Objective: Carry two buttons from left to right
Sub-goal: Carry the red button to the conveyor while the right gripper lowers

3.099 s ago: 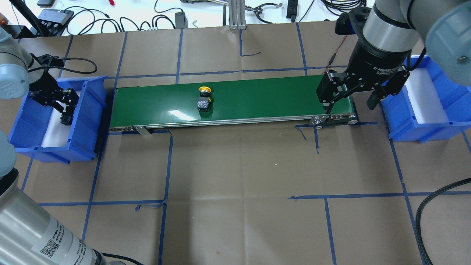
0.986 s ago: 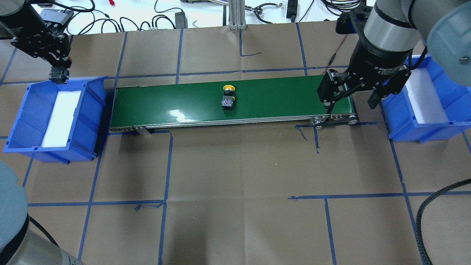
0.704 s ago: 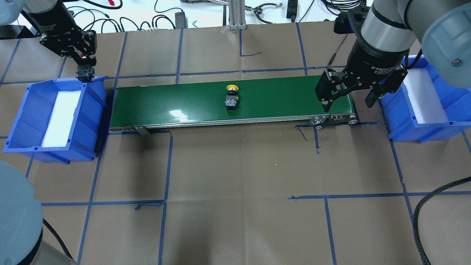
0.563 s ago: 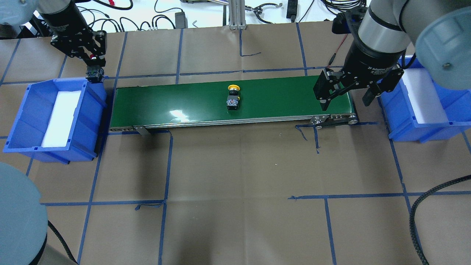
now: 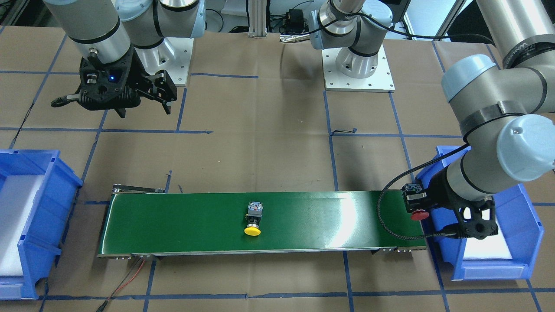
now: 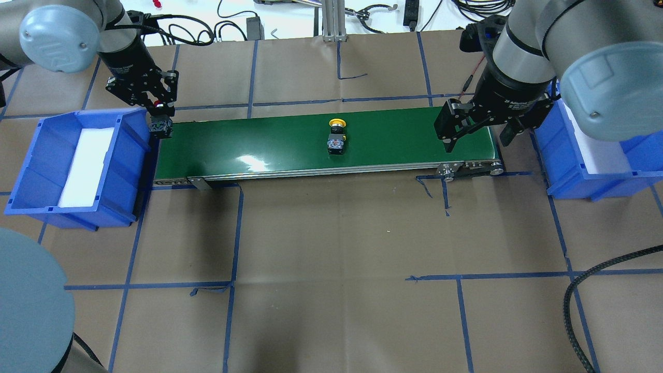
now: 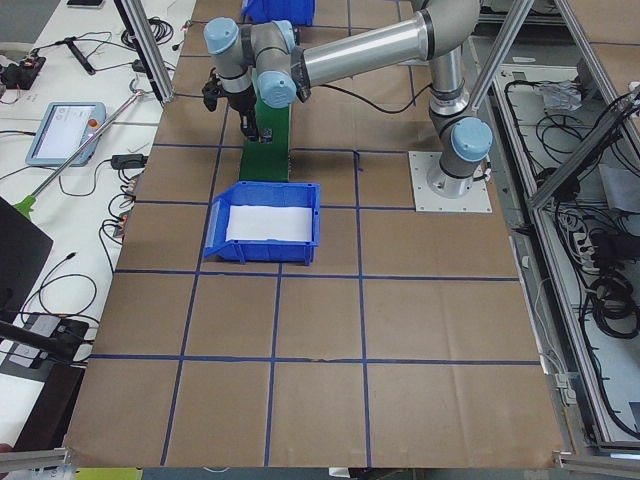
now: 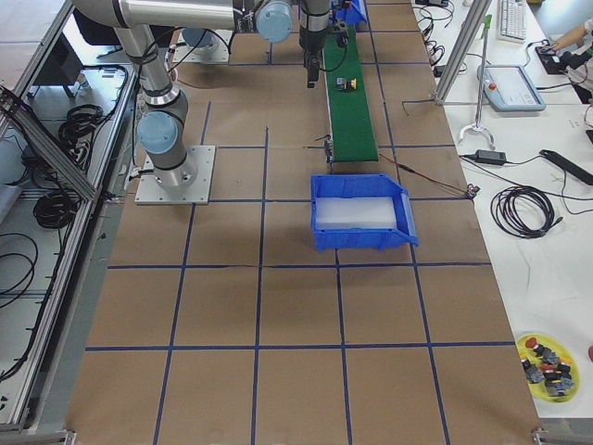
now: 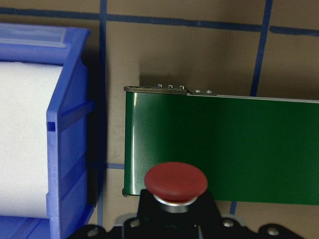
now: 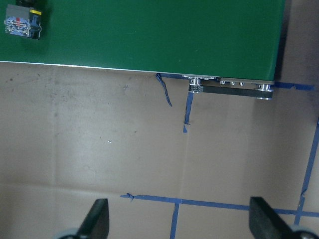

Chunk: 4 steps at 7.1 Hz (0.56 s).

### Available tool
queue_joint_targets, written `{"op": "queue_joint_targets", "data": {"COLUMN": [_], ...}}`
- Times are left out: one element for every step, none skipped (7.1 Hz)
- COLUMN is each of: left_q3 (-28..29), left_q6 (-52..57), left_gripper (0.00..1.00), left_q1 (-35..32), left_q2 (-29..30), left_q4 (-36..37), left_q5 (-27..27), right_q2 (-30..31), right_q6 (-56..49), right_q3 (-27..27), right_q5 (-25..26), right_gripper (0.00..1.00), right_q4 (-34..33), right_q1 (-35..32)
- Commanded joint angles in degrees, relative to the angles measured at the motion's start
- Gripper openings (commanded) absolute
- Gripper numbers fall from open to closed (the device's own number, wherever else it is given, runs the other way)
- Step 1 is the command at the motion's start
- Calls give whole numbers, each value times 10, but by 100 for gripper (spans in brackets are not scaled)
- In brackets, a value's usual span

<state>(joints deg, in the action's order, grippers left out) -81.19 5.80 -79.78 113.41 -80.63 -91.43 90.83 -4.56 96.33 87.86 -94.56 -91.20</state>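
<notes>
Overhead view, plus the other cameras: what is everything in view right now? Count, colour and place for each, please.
table: one, brown paper with a blue tape grid, under everything
conveyor belt: one, green, across the table's middle
bins: two, blue with white liners, one at each end of the belt
yellow button: one, yellow cap on a black-grey body, lying on its side mid-belt
red button: one, red cap, held over the belt's left end
braided cable: one, black, near right of the table
left gripper: shut on the red button
right gripper: open, over the table in front of the belt's right end
</notes>
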Motion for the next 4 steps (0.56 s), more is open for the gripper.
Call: {"op": "queue_joint_targets", "data": {"left_q3": [-37,-51,-59,-62], "left_q6": [-4,-5,3,7], "left_gripper": [1,1,2,3], "left_q1": [1,1,1,1], "left_q2": [4,8,20,31], "left_q4": [28,38,68,95], "left_q5": [1,2,2,1], "right_q2": [-17,-18,-21,-21], "right_q6": [2,2,2,2], "right_q3": [1,4,17,28], "right_q5": [-4,-19,-29,-28], "right_gripper": [100,100,100,100], "right_q4": [-47,-61,-74,-107], "right_q1": [-2,-2,-1,-2]}}
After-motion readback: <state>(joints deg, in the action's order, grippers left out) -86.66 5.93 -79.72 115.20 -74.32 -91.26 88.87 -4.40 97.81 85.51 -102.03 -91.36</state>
